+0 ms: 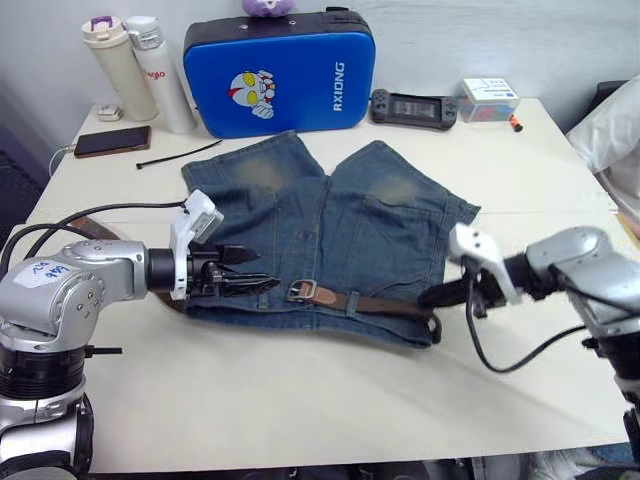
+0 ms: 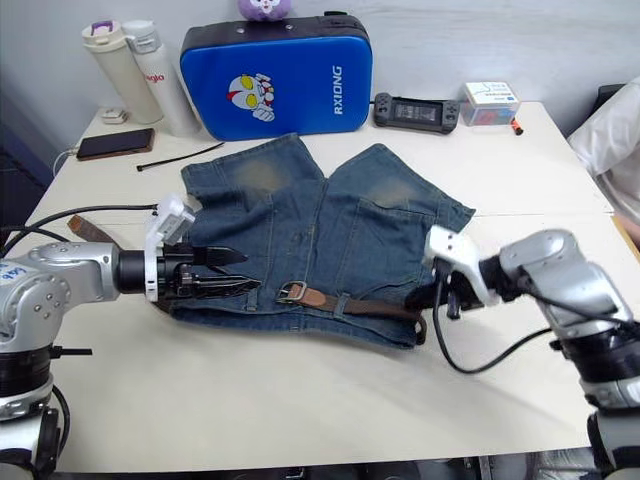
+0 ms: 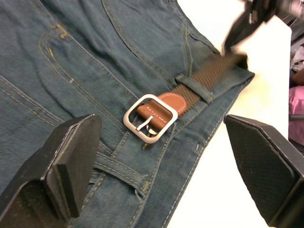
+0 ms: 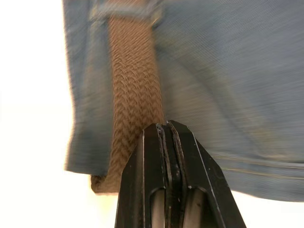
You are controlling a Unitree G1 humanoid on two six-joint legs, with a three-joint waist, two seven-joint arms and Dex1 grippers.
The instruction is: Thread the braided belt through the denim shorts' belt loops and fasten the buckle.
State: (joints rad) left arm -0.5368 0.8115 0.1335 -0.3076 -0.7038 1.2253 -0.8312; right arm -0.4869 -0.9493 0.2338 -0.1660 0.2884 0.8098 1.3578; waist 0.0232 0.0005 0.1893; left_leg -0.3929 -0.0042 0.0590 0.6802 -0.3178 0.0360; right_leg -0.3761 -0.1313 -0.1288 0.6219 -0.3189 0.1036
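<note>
The denim shorts [image 1: 330, 215] lie flat on the table, waistband toward me. The braided belt [image 1: 385, 305] runs along the waistband under a belt loop [image 3: 192, 88], and its silver buckle [image 1: 303, 291] rests near the waistband's middle. Another stretch of brown belt [image 2: 85, 228] pokes out behind my left arm. My left gripper [image 1: 250, 272] hovers open just left of the buckle, over the waistband's left end, its pads [image 3: 71, 161] wide apart. An empty belt loop [image 3: 118, 168] lies between them. My right gripper [image 4: 166, 126] is shut, its tip at the belt by the waistband's right end.
At the back stand a blue padded case [image 1: 280, 70], two bottles [image 1: 140, 70], a phone [image 1: 111, 141], a black cable tie [image 1: 180, 155], a game controller [image 1: 414, 107] and a small box [image 1: 488, 98]. Bare tabletop [image 1: 330, 400] lies in front of the shorts.
</note>
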